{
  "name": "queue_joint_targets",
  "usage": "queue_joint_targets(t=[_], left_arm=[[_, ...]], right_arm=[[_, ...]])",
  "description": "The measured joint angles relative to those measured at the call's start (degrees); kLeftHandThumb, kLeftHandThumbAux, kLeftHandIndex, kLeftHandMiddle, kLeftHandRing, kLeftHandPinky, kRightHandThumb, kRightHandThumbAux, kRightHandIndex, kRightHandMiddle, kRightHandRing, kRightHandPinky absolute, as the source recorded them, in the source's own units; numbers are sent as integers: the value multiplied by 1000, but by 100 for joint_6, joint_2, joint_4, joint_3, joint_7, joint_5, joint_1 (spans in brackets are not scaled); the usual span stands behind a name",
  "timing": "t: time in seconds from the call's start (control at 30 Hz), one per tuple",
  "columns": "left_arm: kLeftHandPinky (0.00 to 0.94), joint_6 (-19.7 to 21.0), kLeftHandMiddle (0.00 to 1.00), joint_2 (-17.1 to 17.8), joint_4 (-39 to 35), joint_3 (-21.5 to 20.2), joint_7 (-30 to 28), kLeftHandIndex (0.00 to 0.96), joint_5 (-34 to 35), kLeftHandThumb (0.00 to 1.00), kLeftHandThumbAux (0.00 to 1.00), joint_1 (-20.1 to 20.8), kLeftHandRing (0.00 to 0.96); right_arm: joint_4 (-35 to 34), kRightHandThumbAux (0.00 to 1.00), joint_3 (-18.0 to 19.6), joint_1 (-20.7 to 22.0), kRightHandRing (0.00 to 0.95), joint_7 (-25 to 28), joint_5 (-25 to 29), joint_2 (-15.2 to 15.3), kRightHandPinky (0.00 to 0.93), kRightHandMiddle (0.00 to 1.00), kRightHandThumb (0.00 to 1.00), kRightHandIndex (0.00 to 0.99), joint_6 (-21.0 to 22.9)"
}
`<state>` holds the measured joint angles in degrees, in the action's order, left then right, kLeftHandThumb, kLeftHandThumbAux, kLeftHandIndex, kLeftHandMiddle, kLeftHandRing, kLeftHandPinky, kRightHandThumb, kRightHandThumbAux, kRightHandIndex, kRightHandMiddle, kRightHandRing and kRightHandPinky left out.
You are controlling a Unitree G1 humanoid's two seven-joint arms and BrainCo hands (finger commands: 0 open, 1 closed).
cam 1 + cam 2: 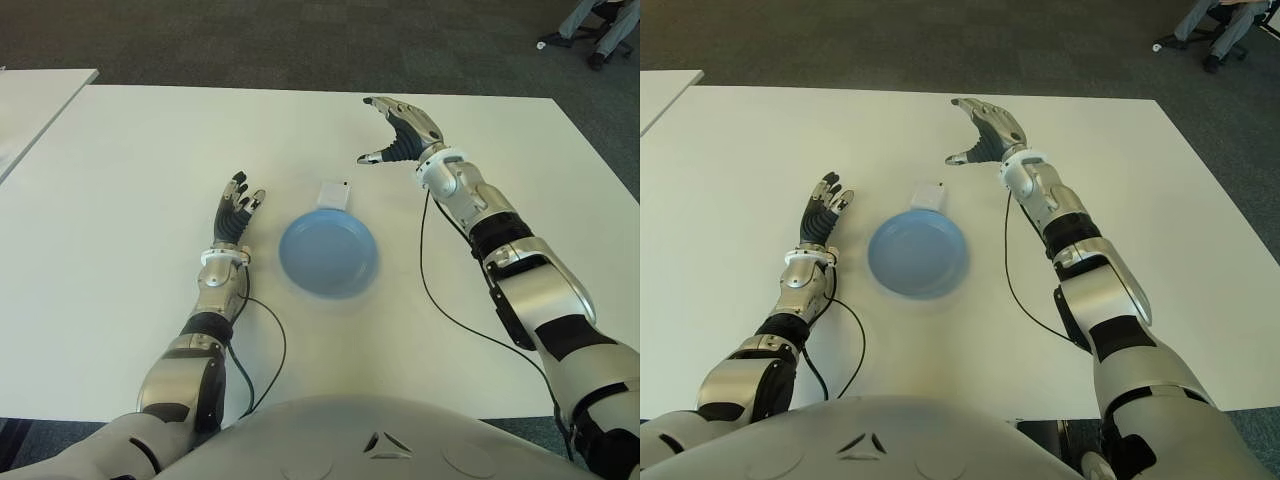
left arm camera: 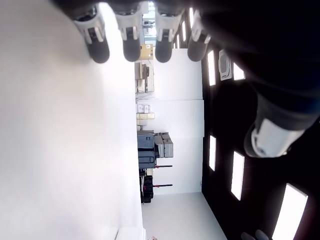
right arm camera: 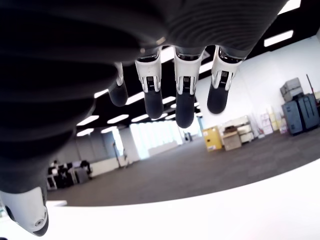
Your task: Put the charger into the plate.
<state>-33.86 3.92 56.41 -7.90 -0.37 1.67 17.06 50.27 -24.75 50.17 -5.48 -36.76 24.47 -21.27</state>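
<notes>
A small white charger [image 1: 333,193] lies on the white table [image 1: 120,180], just behind the far rim of the blue plate [image 1: 328,254]. The plate holds nothing. My right hand [image 1: 398,133] hovers open to the right of the charger and a little farther back, its fingers spread and curved, holding nothing. In the right wrist view its fingertips [image 3: 184,107] hang free with only the room behind them. My left hand [image 1: 236,213] shows open to the left of the plate, fingers [image 2: 131,42] straight and holding nothing.
A second white table [image 1: 35,100] edge shows at the far left. Beyond the table is dark carpet, and a seated person's legs [image 1: 600,25] and a chair show at the far right corner. Black cables [image 1: 450,300] run along both forearms.
</notes>
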Motion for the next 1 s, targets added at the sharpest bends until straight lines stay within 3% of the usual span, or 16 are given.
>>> queue_joint_targets(t=[0.27, 0.57, 0.77, 1.0], left_arm=[[29, 15, 61, -2, -6, 0, 0, 2, -1, 0, 521, -5, 38], [41, 26, 69, 2, -7, -1, -5, 5, 0, 0, 511, -5, 46], [24, 26, 72, 1, -4, -1, -17, 9, 1, 0, 507, -1, 44], [43, 26, 78, 2, -1, -2, -44, 11, 0, 0, 505, -1, 51]], right_arm=[[-98, 585, 7, 106, 166, 903, 107, 267, 174, 143, 0, 2, -226], [-342, 576, 133, 103, 94, 1719, 336, 331, 102, 77, 0, 0, -190], [-496, 593, 182, 93, 70, 1936, 373, 372, 92, 55, 0, 0, -90], [-488, 617, 174, 74, 101, 1977, 319, 430, 154, 70, 0, 0, -90]])
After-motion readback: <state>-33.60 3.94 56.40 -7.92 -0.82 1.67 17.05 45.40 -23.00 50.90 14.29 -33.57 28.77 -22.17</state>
